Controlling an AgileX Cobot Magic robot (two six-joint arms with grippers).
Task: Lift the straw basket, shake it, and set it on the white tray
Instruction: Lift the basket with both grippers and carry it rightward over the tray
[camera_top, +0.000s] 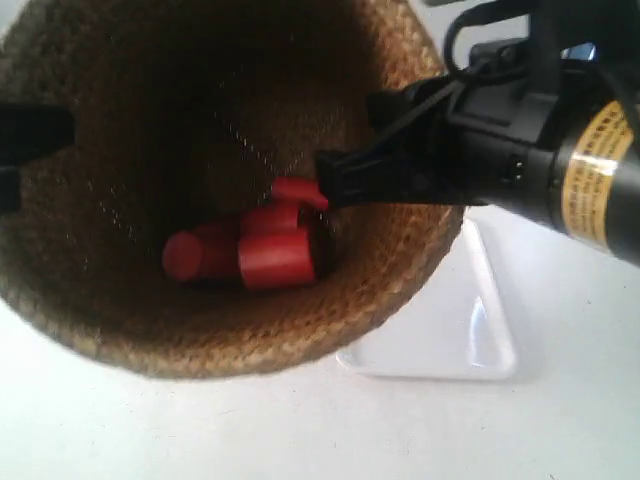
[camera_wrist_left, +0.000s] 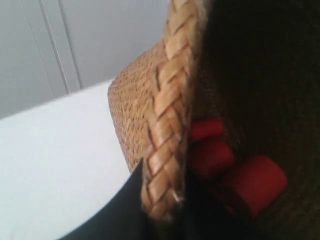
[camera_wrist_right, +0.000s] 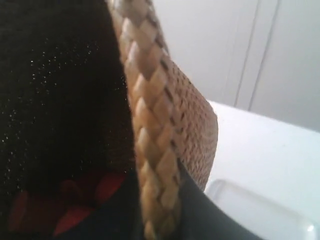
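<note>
The straw basket (camera_top: 250, 350) is up close under the exterior view, its dark inside facing the camera, and it seems held above the table. My right gripper (camera_top: 335, 185) is shut on its braided rim at the exterior view's right, one finger inside and one outside (camera_wrist_right: 157, 200). At the opposite side my left gripper (camera_wrist_left: 162, 200) is shut on the rim in the same way; its black fingers (camera_top: 25, 135) show at the exterior view's left edge. The white tray (camera_top: 470, 330) lies on the table beside and below the basket, partly hidden by it, near my right gripper (camera_wrist_right: 260, 210).
Several red cylinder-like pieces (camera_top: 250, 250) lie in the bottom of the basket, seen in both wrist views too (camera_wrist_left: 235, 175) (camera_wrist_right: 75, 200). The table top (camera_top: 100, 420) is white. A pale panelled wall (camera_wrist_left: 75, 40) stands behind it.
</note>
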